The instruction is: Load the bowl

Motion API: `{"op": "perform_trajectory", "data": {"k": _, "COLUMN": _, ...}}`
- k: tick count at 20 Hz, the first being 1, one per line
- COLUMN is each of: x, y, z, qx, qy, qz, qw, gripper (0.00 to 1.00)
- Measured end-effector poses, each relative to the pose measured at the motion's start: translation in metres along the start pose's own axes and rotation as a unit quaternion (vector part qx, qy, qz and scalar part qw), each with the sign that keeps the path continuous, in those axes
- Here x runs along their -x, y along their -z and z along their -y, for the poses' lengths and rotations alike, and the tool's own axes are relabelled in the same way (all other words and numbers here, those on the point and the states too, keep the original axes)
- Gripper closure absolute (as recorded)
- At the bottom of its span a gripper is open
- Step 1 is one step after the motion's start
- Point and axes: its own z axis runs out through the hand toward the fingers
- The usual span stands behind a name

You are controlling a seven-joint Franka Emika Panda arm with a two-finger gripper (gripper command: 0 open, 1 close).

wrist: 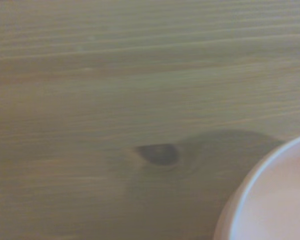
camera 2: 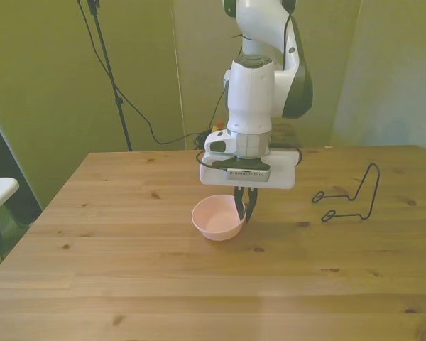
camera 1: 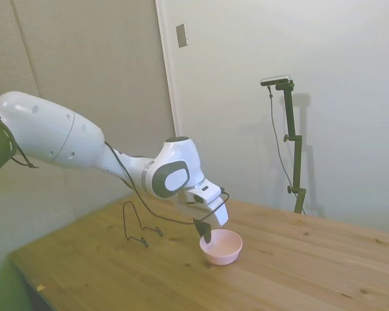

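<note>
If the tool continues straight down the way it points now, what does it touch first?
Most likely the bowl: the tool sits at its rim on the front view's right. Past it lies only the table.

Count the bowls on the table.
1: the pink bowl sits mid-table, under the pincer, with the wire rack apart toward the front view's right.

bowl (camera 2: 217,218) — 1 | wire rack (camera 2: 351,195) — 1 | gripper (camera 2: 243,207) — 1
</note>
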Motion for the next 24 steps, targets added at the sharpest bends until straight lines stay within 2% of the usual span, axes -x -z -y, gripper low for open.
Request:
{"op": "perform_trajectory", "data": {"k": 2, "x": 0.013, "y": 0.022, "z": 0.010, "qx": -0.026, "qy": 0.013, "qz": 0.027, "qw": 0.9992, "gripper": 1.00}}
{"op": "perform_trajectory", "data": {"k": 4, "x": 0.033, "y": 0.058, "z": 0.020, "qx": -0.055, "qy": 0.030, "qz": 0.055, "qw": 0.9965, "gripper": 1.00}}
{"op": "perform_trajectory", "data": {"k": 5, "x": 0.044, "y": 0.076, "z": 0.023, "qx": -0.068, "qy": 0.038, "qz": 0.067, "qw": 0.9947, "gripper": 1.00}}
{"op": "perform_trajectory", "data": {"k": 6, "x": 0.070, "y": 0.107, "z": 0.015, "qx": -0.080, "qy": 0.055, "qz": 0.083, "qw": 0.9917, "gripper": 1.00}}
{"op": "perform_trajectory", "data": {"k": 8, "x": 0.072, "y": 0.105, "z": 0.016, "qx": -0.091, "qy": 0.053, "qz": 0.091, "qw": 0.9902, "gripper": 1.00}}
{"op": "perform_trajectory", "data": {"k": 10, "x": 0.081, "y": 0.096, "z": 0.019, "qx": -0.119, "qy": 0.057, "qz": 0.110, "qw": 0.9852, "gripper": 1.00}}
{"op": "perform_trajectory", "data": {"k": 15, "x": 0.122, "y": 0.070, "z": 0.023, "qx": -0.196, "qy": 0.072, "qz": 0.165, "qw": 0.9639, "gripper": 1.00}}
{"op": "perform_trajectory", "data": {"k": 18, "x": 0.146, "y": 0.075, "z": 0.023, "qx": -0.234, "qy": 0.083, "qz": 0.185, "qw": 0.9508, "gripper": 1.00}}
{"op": "perform_trajectory", "data": {"k": 19, "x": 0.160, "y": 0.091, "z": 0.022, "qx": -0.250, "qy": 0.092, "qz": 0.184, "qw": 0.9462, "gripper": 1.00}}
{"op": "perform_trajectory", "data": {"k": 21, "x": 0.160, "y": 0.091, "z": 0.023, "qx": -0.257, "qy": 0.090, "qz": 0.187, "qw": 0.9439, "gripper": 1.00}}
{"op": "perform_trajectory", "data": {"k": 24, "x": 0.160, "y": 0.088, "z": 0.024, "qx": -0.285, "qy": 0.092, "qz": 0.197, "qw": 0.9334, "gripper": 1.00}}
